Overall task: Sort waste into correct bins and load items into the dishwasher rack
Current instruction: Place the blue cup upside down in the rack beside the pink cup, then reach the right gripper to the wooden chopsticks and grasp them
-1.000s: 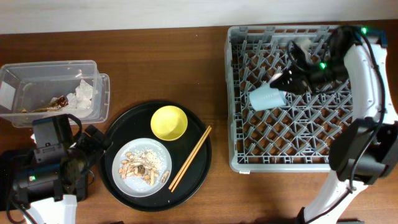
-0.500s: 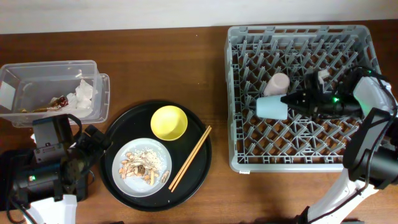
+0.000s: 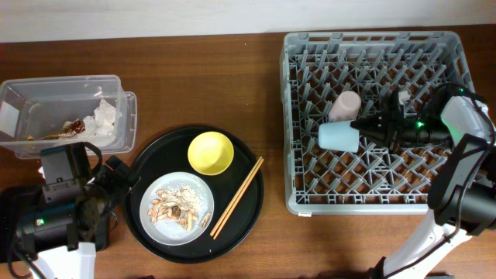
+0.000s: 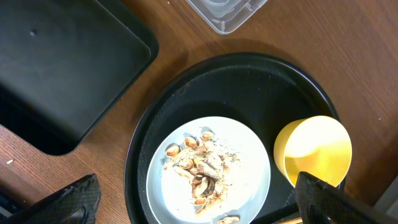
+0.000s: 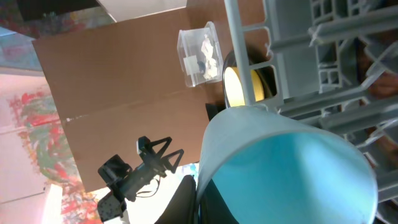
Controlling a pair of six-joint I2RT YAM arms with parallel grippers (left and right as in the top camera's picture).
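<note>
My right gripper (image 3: 363, 127) is shut on the rim of the light blue cup (image 3: 338, 136), which lies on its side over the grey dishwasher rack (image 3: 298, 186); the cup looms large in the right wrist view (image 5: 292, 168). The pink cup (image 3: 346, 105) sits in the rack beside it. The white plate (image 3: 180, 208) with beige food scraps (image 4: 200, 168), the yellow bowl (image 3: 211, 152) and the wooden chopsticks (image 3: 237, 197) lie on the round black tray (image 3: 147, 167). My left gripper (image 4: 199, 202) is open left of the plate (image 4: 242, 155). The clear tub (image 3: 46, 93) holds white napkins (image 3: 103, 116) and a brownish wrapper (image 3: 74, 127).
The flat black rectangular tray (image 4: 56, 68) lies left of the round tray in the left wrist view. The left arm's body (image 3: 58, 209) covers the table's front left corner. The rack's pegs stand all around the two cups.
My right gripper swung from the rack's far side down to its middle with the blue cup, revealing the pink cup. It barely moved in the last half second. The left arm stayed still.
</note>
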